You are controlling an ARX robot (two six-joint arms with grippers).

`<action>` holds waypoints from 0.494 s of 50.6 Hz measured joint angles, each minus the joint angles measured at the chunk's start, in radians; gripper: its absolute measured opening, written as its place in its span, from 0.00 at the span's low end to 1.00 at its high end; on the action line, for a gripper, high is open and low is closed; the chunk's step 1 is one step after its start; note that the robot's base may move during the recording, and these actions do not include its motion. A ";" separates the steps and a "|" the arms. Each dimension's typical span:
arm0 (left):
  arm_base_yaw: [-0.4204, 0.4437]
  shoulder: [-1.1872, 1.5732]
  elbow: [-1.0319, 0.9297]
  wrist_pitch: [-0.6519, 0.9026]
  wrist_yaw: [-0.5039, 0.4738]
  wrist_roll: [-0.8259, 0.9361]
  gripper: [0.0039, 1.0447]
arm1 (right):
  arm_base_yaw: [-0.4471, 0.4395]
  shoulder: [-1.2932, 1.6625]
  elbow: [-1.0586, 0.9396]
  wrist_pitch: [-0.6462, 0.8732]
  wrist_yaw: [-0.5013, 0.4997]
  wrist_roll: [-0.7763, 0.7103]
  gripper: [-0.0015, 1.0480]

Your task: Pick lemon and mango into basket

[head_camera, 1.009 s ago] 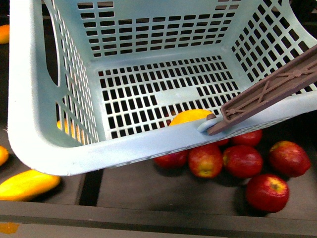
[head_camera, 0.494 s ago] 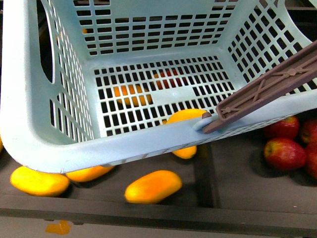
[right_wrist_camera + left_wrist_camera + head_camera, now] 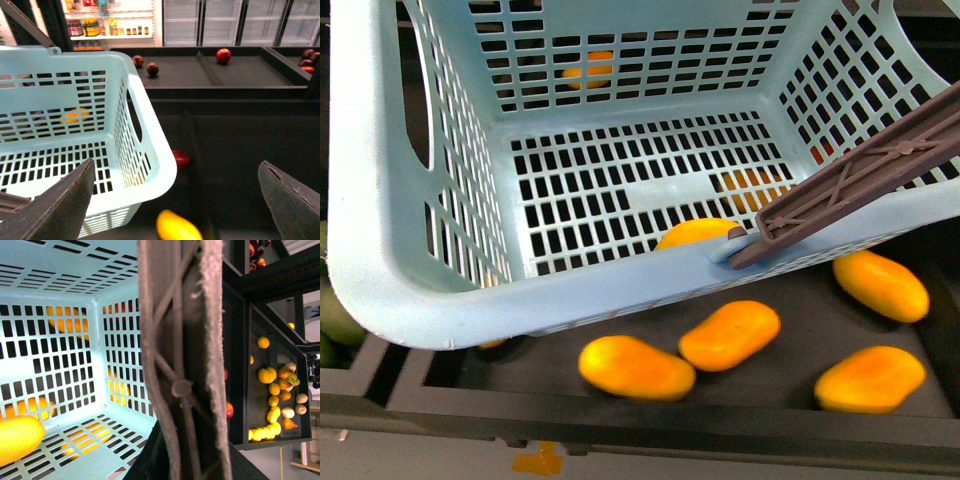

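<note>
1. One yellow oval fruit (image 3: 698,232) lies on the floor of the basket (image 3: 570,295), against the near wall and partly hidden by the rim. We cannot tell whether it is the lemon or a mango. The left wrist view shows the same fruit (image 3: 17,437) resting on the slotted floor.

2. The basket fills most of the front view and sits tilted. Its brown-grey handle (image 3: 860,185) crosses the near right corner of the rim.

3. Below the basket, four mangoes (image 3: 730,335), two of them touching, lie on a dark display tray (image 3: 790,400). More orange fruit shows through the slots of the floor and far wall.

4. Green fruits (image 3: 335,315) lie at the left edge of the front view, in the neighbouring compartment.

5. The right tool (image 3: 176,161) hangs beside the basket with its fingers (image 3: 55,205) spread wide apart, gripping nothing. Beneath it we see one mango (image 3: 176,227) and one red apple (image 3: 181,159).

6. The left tool shows only in part, at the bottom of the left wrist view. The handle fills the centre of the left wrist view at close range, so we cannot tell its state.
</note>
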 joint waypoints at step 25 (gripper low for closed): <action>0.010 0.000 0.000 0.000 -0.012 0.014 0.04 | 0.000 0.000 -0.001 0.000 -0.003 0.000 0.92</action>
